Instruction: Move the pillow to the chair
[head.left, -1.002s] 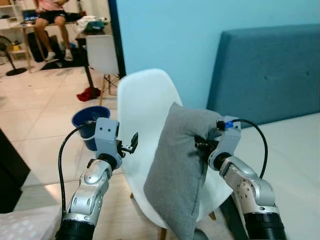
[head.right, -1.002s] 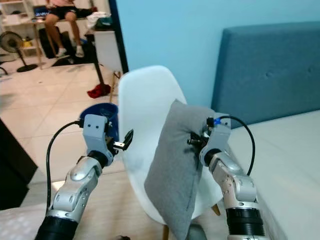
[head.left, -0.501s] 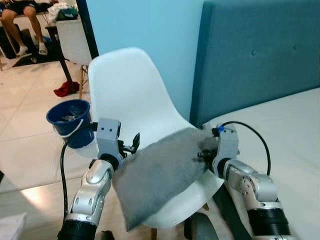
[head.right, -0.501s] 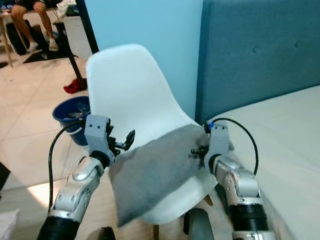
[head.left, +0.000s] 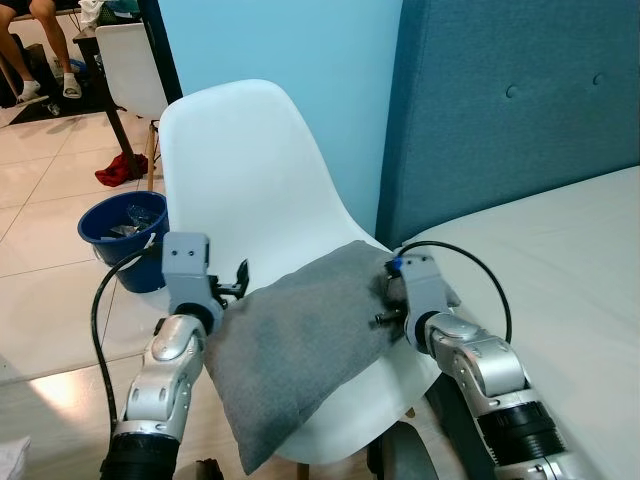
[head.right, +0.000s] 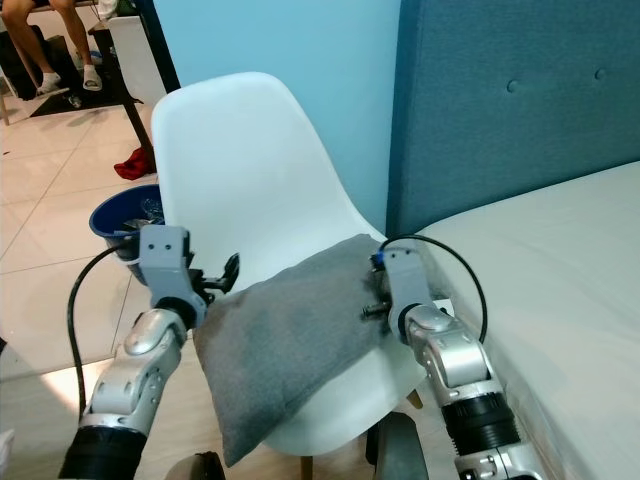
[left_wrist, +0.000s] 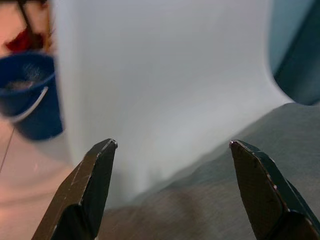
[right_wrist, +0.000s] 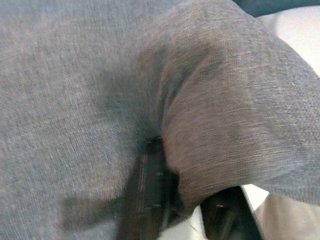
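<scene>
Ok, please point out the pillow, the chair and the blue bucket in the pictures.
pillow (head.left: 300, 345): left eye view, the middle of its grey top face.
chair (head.left: 240, 170): left eye view, the middle of the white backrest.
bucket (head.left: 110, 245): left eye view, its blue front wall.

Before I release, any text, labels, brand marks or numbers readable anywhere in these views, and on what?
None: no readable text in any view.
Pillow: plain grey fabric, no tag showing.
Chair: plain white shell, no mark.
Bucket: plain blue, no label visible.
Headboard: blue tufted fabric, no lettering.
Right claw, shut on the pillow's corner, and left claw, open: no markings legible.
</scene>
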